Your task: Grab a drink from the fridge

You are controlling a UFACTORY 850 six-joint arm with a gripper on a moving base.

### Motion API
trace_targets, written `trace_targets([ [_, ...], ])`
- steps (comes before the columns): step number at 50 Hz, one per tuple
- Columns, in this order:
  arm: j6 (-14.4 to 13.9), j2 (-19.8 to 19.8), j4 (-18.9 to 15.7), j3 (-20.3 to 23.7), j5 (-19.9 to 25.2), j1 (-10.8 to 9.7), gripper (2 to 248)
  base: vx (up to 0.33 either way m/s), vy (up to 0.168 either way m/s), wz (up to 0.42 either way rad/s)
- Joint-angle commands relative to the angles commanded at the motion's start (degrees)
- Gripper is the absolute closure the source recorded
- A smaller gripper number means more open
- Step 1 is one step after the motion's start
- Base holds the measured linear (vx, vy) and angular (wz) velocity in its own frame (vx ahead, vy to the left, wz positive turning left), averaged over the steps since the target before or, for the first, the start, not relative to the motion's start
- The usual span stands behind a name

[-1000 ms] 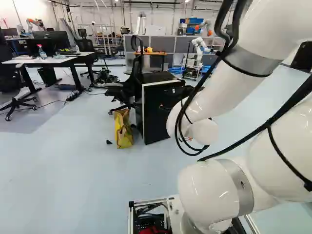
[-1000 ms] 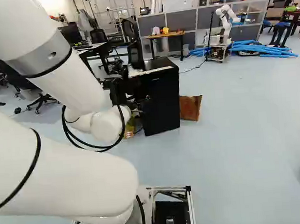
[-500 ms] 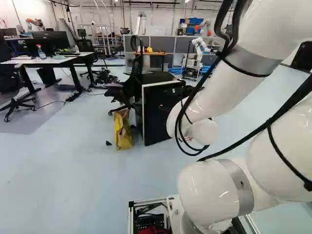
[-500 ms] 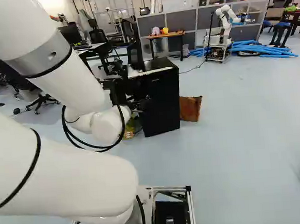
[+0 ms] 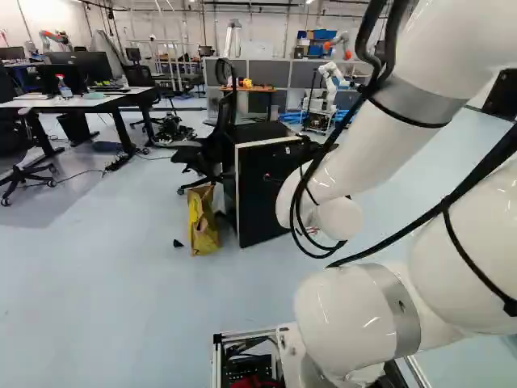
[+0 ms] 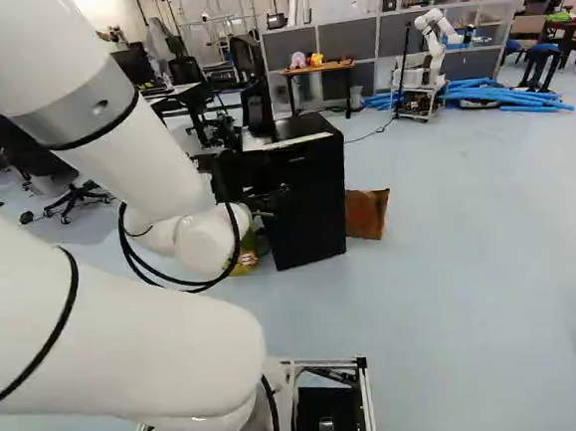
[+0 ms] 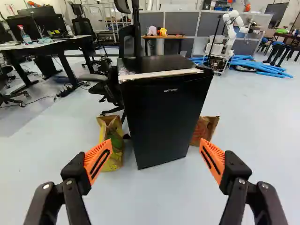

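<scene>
The orange-padded fingers (image 7: 213,161) are spread wide, with the black, box-shaped fridge (image 7: 166,112) ahead of them, its door closed, standing on the pale blue-grey floor (image 7: 150,197) between a yellow-and-brown paper bag (image 7: 111,140) and a brown paper bag (image 7: 205,130).

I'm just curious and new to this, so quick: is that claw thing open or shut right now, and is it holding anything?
Gripper: open, holding nothing; the fridge stands ahead.
</scene>
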Motion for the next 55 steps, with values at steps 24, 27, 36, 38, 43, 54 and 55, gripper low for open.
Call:
trace_targets([
  [24,0.0,0.0,0.0,0.0,0.0,0.0,3,0.093,0.000,-0.009],
  [27,0.0,0.0,0.0,0.0,0.0,0.0,3,0.096,0.002,-0.010],
  [36,0.0,0.0,0.0,0.0,0.0,0.0,3,0.092,0.000,-0.009],
  [38,0.0,0.0,0.0,0.0,0.0,0.0,3,0.087,0.001,-0.009],
  [43,0.0,0.0,0.0,0.0,0.0,0.0,3,0.092,0.000,-0.006],
  [54,0.0,0.0,0.0,0.0,0.0,0.0,3,0.080,0.000,-0.009],
  [55,0.0,0.0,0.0,0.0,0.0,0.0,3,0.062,-0.004,-0.016],
])
